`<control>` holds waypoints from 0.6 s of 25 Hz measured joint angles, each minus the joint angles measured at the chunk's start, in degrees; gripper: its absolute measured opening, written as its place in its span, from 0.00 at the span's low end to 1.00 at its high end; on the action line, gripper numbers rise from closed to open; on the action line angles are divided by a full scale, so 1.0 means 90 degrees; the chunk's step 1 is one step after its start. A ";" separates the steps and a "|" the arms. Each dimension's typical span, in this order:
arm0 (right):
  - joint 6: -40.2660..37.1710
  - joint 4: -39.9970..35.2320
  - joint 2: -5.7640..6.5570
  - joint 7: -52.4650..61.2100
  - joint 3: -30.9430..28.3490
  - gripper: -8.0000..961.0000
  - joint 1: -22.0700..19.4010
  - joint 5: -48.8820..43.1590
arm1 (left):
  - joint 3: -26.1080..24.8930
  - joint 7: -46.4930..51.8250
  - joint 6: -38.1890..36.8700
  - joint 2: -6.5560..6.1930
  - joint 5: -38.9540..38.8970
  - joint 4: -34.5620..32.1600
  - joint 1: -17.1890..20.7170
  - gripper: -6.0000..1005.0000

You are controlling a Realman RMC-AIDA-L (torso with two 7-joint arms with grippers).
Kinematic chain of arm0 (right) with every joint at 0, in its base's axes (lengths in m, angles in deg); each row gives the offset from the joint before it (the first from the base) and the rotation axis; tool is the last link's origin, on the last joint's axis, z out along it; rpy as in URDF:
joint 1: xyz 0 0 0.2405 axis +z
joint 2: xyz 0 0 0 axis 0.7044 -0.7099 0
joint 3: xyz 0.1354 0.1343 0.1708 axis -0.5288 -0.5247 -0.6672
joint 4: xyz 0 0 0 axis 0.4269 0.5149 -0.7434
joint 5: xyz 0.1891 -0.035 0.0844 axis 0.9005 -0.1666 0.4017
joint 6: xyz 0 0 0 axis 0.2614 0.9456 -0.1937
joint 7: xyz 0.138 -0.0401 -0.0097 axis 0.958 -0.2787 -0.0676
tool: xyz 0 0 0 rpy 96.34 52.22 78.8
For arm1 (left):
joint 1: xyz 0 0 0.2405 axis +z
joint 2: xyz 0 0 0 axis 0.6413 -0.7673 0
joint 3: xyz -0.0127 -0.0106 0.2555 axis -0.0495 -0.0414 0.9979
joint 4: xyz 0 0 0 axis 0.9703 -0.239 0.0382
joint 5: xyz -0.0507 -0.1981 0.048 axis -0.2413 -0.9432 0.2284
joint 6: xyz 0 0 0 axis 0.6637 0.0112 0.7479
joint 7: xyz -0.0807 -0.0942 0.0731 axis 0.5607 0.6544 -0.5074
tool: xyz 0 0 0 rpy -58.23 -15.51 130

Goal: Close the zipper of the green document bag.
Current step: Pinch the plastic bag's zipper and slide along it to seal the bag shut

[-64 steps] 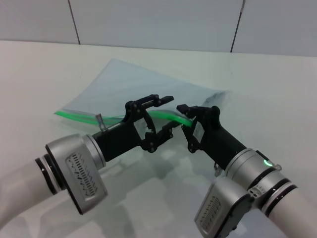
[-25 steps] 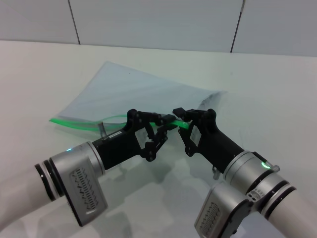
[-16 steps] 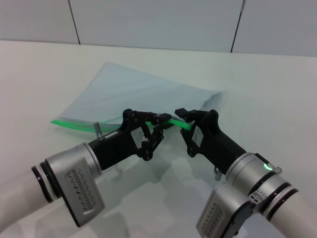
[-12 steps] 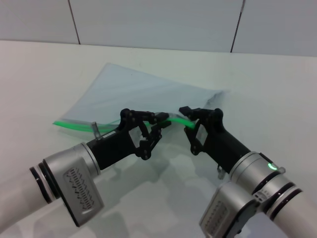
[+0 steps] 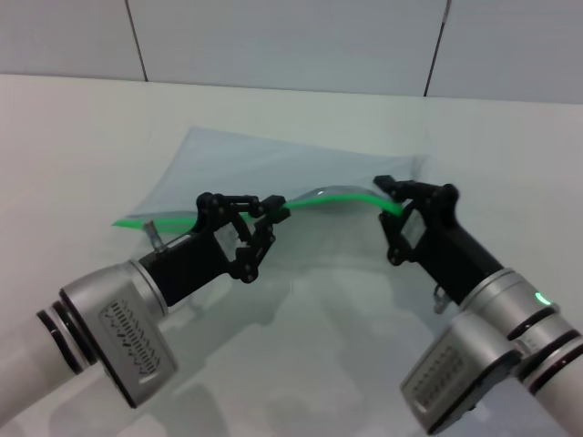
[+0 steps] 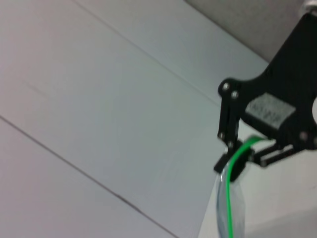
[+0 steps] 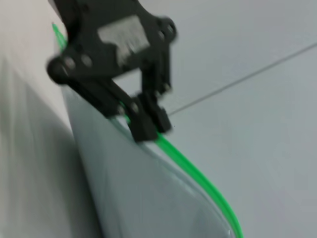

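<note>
The green document bag (image 5: 273, 164) lies on the white table, with its near long edge lifted. Along that edge the zipper (image 5: 332, 195) runs as a bright green strip, arching up between my two grippers. My left gripper (image 5: 271, 206) is shut on the strip near its middle. My right gripper (image 5: 393, 196) is shut on the strip close to the bag's right end. The left wrist view shows the right gripper (image 6: 236, 159) pinching the zipper (image 6: 229, 198). From the right wrist I see the left gripper (image 7: 148, 123) pinching the zipper (image 7: 198, 171) above the bag (image 7: 138, 198). The slider is hidden by the fingers.
The white table (image 5: 82, 137) spreads around the bag. A tiled wall (image 5: 273, 36) stands behind it. The bag's far left corner (image 5: 123, 221) rests on the table.
The two grippers have drawn apart along the green strip, left one leftward and right one rightward. The stretch of zipper between them is longer and arches higher. The bag has shifted slightly right.
</note>
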 joint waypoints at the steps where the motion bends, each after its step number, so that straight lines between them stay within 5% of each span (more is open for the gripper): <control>1: -0.0065 0.0067 0.0000 0.0096 -0.0003 0.13 -0.0009 0.0001 | 0.0000 0.0000 -0.0002 -0.0002 -0.0015 -0.0005 0.0013 0.09; 15: -0.0931 0.0954 0.0010 0.1264 -0.0290 0.13 -0.0264 0.0021 | 0.0000 0.0000 -0.0078 -0.0016 -0.0484 -0.0058 0.0241 0.09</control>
